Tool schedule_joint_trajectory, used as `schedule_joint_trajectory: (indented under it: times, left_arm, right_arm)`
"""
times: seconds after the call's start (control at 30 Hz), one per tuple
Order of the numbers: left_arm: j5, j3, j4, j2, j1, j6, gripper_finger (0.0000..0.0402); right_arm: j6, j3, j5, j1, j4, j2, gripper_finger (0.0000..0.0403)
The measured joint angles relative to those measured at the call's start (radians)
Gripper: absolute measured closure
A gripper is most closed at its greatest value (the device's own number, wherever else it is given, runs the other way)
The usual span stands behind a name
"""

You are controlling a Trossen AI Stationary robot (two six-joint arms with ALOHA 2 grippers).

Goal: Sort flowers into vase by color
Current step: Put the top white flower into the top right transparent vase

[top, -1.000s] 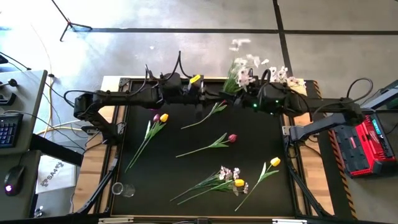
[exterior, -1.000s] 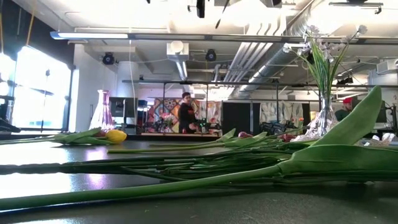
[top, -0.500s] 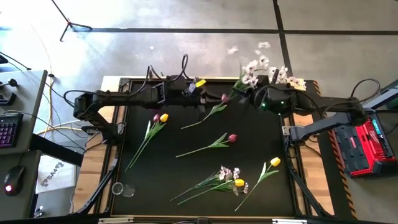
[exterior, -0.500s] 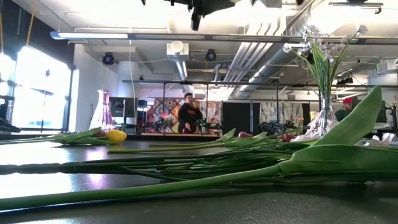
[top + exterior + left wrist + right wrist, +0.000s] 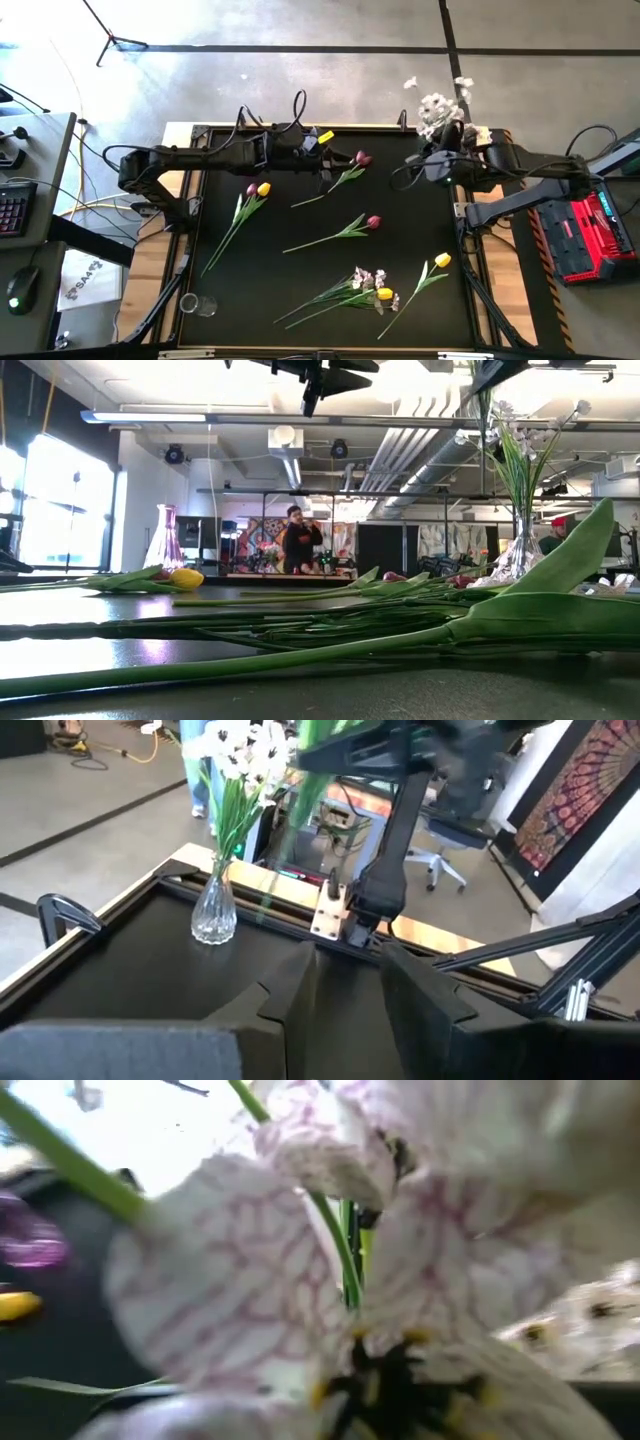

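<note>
My right gripper hovers over the table's far right, shut on a spray of white blossoms that fills the right wrist view. My left gripper is open and empty above the far middle. Just beside it a dark red tulip lies on the mat. A glass vase with white blossoms stands at the far right corner. Another red tulip, a red and yellow pair, a yellow tulip and a mixed bunch lie flat. My right gripper holds the white spray by its green stem, high above the table. The blossoms stand up by the wrist and the stem hangs below the fingers, clear of the mat. The blossoms hide the fingers in the wrist view, so the kind of hold does not show.
A pink vase shows at the far left in the low view. A small clear glass sits at the mat's near left corner. The raised black frame borders the mat. A person stands in the room behind.
The white spray has stayed in my right gripper. My right gripper has carried it toward the table's right edge, blossoms up, away from my left gripper, which has stayed over the far middle.
</note>
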Motion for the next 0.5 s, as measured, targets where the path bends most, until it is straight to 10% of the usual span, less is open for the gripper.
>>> schedule_joint_trajectory:
  times: [0.2,0.5]
  left_arm:
    - [-0.035,0.0,0.0,0.002,0.003,0.002,0.0296]
    - [-0.036,0.0,0.001,0.003,0.018,0.019,0.0296]
  right_arm:
    - [-0.075,0.0,-0.009,0.043,0.167,-0.097,0.0403]
    - [-0.068,0.001,0.316,0.045,0.19,-0.264,0.0403]
